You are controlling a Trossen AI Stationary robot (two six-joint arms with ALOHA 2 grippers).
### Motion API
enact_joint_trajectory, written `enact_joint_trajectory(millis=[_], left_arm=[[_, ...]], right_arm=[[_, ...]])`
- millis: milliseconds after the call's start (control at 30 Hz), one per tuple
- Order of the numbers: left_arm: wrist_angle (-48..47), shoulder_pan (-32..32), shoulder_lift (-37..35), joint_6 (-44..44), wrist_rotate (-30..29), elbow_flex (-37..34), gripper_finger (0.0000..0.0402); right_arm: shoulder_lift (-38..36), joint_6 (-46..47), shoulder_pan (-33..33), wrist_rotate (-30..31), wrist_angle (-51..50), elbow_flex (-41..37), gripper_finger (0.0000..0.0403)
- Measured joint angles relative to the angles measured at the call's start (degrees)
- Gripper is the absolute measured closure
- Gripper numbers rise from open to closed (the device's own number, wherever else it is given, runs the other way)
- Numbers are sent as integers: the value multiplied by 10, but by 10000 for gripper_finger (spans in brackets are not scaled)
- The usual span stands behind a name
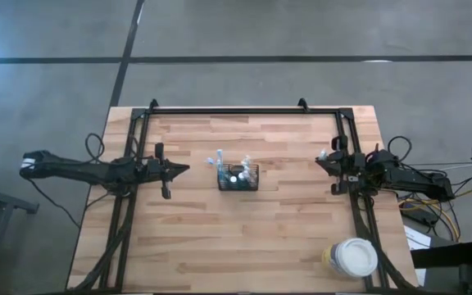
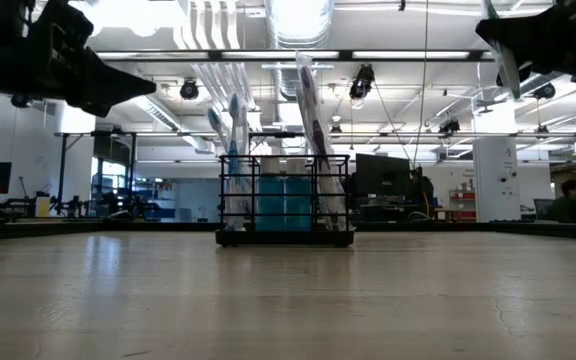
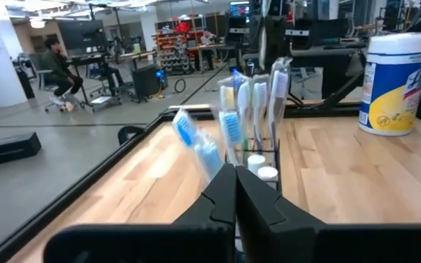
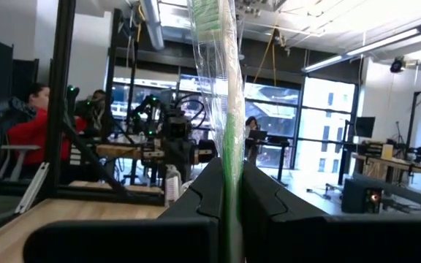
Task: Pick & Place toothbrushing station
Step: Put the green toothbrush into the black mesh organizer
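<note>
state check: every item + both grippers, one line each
wire-mesh caddy: upright mid-table, toothbrushes and two white-capped tubes inside
toothbrushes in caddy: standing head-up, some leaning
green toothbrush: upright, wrapped in clear film, held by the right gripper
right gripper: shut on it, at the table's right edge
left gripper: shut, empty, left of the caddy
wipes canister: upright, lid on, near right corner

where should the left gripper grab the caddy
On the caddy's wire rim, from straight above: it stands upright, and its open mesh wall is thin enough for the fingers. Take the side facing the left gripper, clear of the toothbrushes leaning out.
</note>
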Motion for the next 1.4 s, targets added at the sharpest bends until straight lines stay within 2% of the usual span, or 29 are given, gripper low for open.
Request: enact_joint_trajectory(millis=[200, 433, 767, 1033, 1400], left_arm=[[38, 7, -4, -1, 40, -36, 399], [47, 8, -4, -9, 20, -46, 393], [31, 8, -4, -37, 20, -47, 399], [1, 8, -4, -60, 20, -47, 387], [-11, 7, -3, -59, 19, -47, 388]], right_arm=[[0, -4, 0, 0, 0, 0, 390], [1, -6, 0, 0, -3, 0, 390], [0, 30, 0, 0, -3, -1, 390], [1, 56, 0, -2, -10, -2, 390], [6, 55, 0, -2, -14, -2, 390]])
